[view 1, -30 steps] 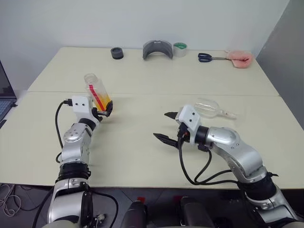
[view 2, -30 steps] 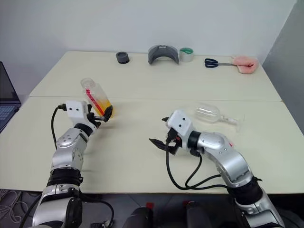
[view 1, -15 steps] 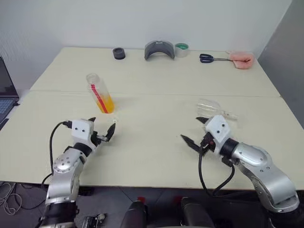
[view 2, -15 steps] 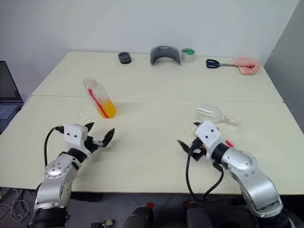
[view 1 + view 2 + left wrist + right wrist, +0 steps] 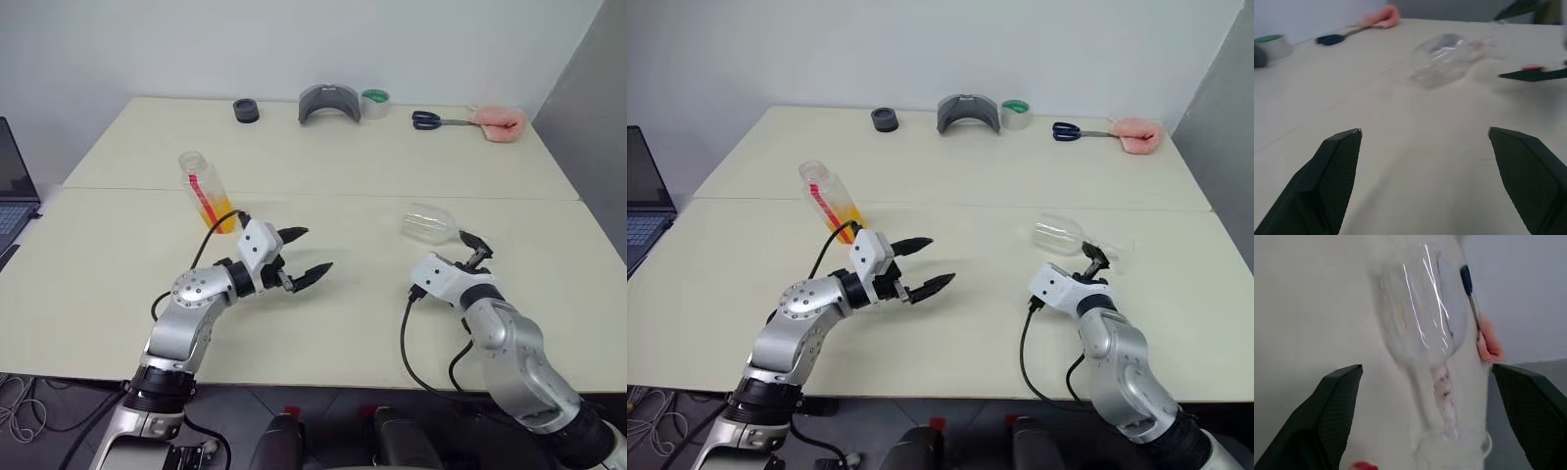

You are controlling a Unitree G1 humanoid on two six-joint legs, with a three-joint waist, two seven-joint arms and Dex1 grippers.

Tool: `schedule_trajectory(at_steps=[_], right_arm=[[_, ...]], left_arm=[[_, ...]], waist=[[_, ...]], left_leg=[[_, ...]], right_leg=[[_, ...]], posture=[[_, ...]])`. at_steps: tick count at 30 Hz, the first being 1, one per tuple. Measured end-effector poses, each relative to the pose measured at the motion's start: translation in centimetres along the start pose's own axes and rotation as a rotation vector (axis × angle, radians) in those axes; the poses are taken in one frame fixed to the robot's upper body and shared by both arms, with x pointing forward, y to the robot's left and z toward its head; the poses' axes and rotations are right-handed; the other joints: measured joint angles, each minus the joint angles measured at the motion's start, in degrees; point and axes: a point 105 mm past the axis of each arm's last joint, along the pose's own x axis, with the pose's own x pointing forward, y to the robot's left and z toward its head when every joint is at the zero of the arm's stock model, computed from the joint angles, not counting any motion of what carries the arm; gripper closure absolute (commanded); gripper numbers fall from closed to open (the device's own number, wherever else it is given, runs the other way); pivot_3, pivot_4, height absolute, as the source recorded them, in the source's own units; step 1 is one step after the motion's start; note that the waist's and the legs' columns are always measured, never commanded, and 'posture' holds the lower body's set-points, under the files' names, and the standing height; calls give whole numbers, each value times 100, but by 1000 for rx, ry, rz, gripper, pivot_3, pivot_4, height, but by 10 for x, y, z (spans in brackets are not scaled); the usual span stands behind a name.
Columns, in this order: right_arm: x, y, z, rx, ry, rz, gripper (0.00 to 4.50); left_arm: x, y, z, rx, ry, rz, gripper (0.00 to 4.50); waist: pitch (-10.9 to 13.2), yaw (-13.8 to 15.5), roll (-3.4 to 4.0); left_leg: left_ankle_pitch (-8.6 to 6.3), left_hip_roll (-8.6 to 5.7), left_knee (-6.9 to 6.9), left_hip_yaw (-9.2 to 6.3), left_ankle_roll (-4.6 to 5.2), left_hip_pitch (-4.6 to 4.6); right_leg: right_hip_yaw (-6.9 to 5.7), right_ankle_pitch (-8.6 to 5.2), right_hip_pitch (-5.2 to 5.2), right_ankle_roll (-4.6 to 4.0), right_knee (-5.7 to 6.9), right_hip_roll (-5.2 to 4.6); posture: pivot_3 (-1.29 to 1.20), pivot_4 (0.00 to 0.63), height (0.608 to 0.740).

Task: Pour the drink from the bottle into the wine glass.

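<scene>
Both arms are swinging rightward, away from where they were. Right gripper (image 5: 468,253), jaws wide and empty, is closing on the clear stemmed wine glass (image 5: 431,222) lying on its side just ahead, stem toward it. Left gripper (image 5: 309,254), equally wide, is reaching level toward mid-table, leaving the small clear plastic bottle of orange drink (image 5: 206,191) standing behind it.

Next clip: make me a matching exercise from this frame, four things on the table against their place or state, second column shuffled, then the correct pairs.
Things:
1. bottle
2. wine glass
3. scissors
4. left gripper

States or places:
A. lying on its side near the right gripper
B. open, holding nothing
C. upright, orange drink in the bottom
D. at the table's far edge beside a pink object

Pairs: 1-C, 2-A, 3-D, 4-B
</scene>
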Motion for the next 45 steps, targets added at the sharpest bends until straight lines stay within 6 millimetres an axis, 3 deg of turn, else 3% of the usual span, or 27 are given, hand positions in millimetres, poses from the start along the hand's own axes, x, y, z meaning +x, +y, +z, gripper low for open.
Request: schedule_trajectory(at_steps=[4, 7, 12, 21, 24, 34, 42, 45], right_arm=[[12, 1, -7, -88, 60, -52, 0], [22, -2, -8, -141, 72, -84, 0], [39, 1, -16, -220, 95, -102, 0], [65, -11, -32, -287, 129, -184, 0], [69, -12, -37, -290, 140, -184, 611], [74, -8, -36, -266, 130, -152, 4224], [76, -10, -34, -260, 116, -137, 4360], [72, -18, -31, -148, 110, -145, 4360]], left_arm=[[1, -15, 0, -9, 14, -158, 46], [3, -15, 5, 27, 8, -217, 46], [12, -9, 4, 37, -12, -220, 46], [21, -12, -1, 57, -24, -222, 46], [23, -14, -1, 57, -28, -223, 0], [27, -14, -2, 58, -31, -211, 0], [28, -14, -1, 54, -34, -203, 0], [28, -13, -1, 47, -30, -190, 0]], waist=[[0, -6, 1], [0, -5, 0], [0, -7, 0], [-2, -2, -4], [-2, -3, -4], [-3, -27, -3], [-4, -55, -5], [-2, -56, -2]], left_leg=[[-2, 1, -2, 1, 3, 2], [-8, 1, 0, 1, 14, 3], [-8, 0, 1, 5, 15, 3], [-8, -1, 2, 6, 15, 11], [-8, -1, 2, 6, 15, 11], [-9, 1, 1, 8, 16, 16], [-9, 0, 1, 8, 16, 17], [-9, 0, -1, 9, 16, 11]], right_leg=[[0, 0, 0, 0, 1, 1], [0, 0, 1, 0, 1, 1], [3, 1, 0, 0, 1, 0], [6, 1, 9, -1, 2, -1], [7, 1, 10, -1, 2, -1], [8, 1, 10, -1, 4, 0], [10, 1, 11, -1, 7, 0], [12, 1, 3, -1, 7, 0]], posture=[[0, 150, 740], [0, 150, 740], [0, 150, 740], [0, 150, 740], [0, 150, 740], [0, 150, 740], [0, 150, 740], [0, 150, 740]])
